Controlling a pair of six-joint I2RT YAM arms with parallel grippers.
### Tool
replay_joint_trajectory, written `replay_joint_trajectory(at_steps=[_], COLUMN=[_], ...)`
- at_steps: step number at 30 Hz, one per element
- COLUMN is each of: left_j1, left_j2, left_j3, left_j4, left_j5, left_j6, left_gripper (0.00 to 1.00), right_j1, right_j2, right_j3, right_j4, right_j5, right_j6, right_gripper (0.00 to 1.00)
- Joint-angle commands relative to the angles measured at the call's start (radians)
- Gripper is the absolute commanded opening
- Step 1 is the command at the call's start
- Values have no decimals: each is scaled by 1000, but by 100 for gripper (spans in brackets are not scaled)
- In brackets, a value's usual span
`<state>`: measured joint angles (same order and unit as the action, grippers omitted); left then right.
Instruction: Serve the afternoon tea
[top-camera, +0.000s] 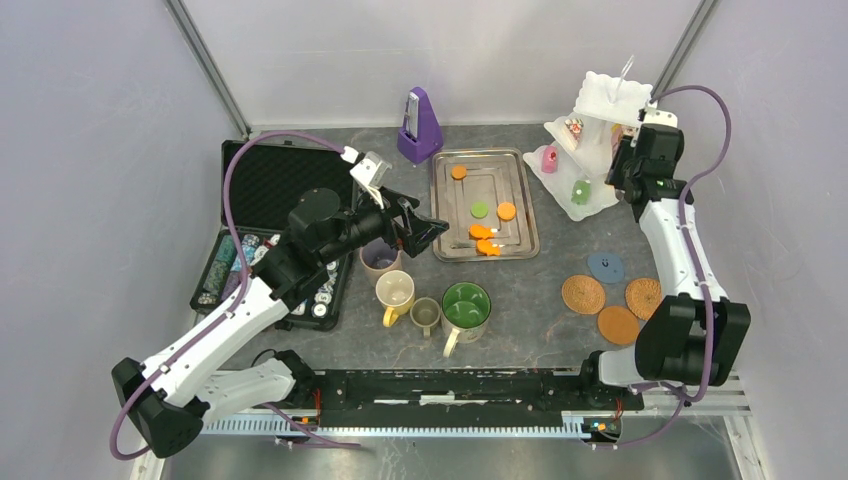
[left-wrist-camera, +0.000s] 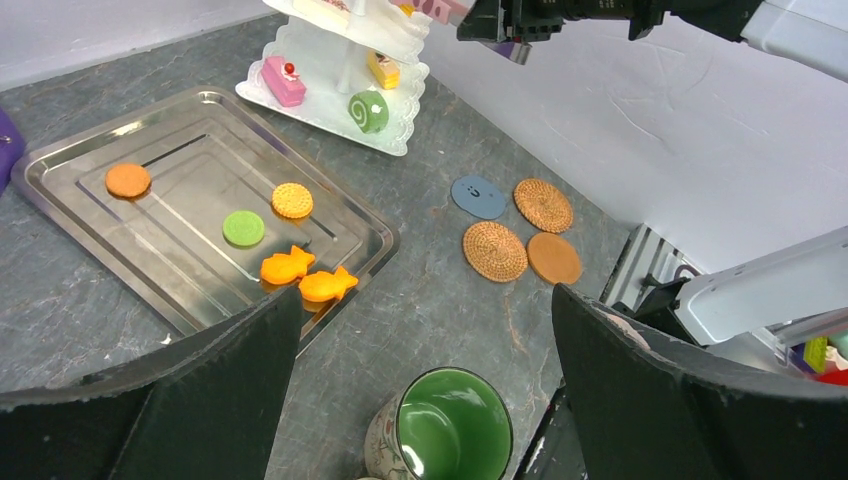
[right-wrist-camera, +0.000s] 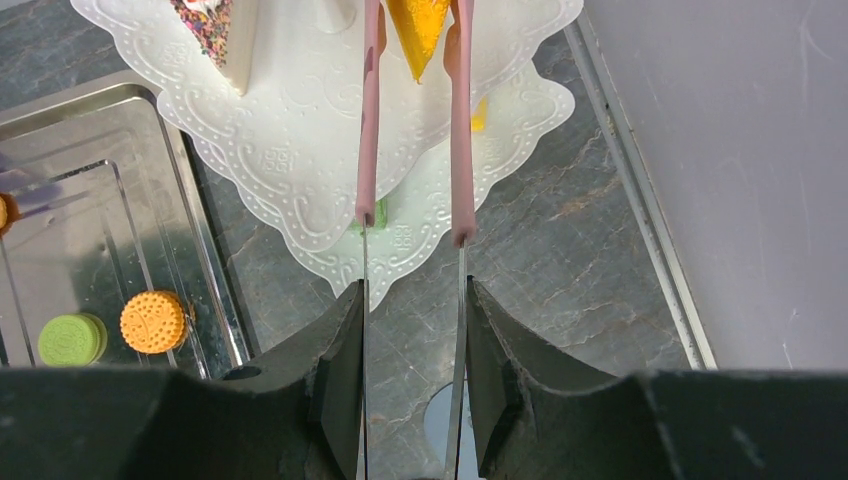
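My right gripper is shut on metal tongs with pink tips. The tongs pinch an orange pastry over the white three-tier stand, which also shows in the top view. The stand holds pink, green and yellow cakes. My left gripper is open and empty above the mauve mug, beside the steel tray. The tray holds round orange and green pastries and two orange fish. Yellow, olive and big green mugs stand in front.
Three cork coasters and a small blue-grey one lie at the right front. A purple metronome stands at the back. An open black case of poker chips sits at the left, under my left arm.
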<state>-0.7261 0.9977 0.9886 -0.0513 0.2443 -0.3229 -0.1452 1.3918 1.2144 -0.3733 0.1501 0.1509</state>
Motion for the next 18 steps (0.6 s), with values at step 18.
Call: replay_joint_trajectory(at_steps=[18], left_j1=[-4], left_j2=[7], left_j3=[44], left_j4=[21], left_j5=[0], left_j6=[28], left_gripper=[100], right_j1=[-4], right_j2=[48], right_j3=[83], right_j4=[28], right_j5=[37], right_j6=[-16], right_gripper=[41])
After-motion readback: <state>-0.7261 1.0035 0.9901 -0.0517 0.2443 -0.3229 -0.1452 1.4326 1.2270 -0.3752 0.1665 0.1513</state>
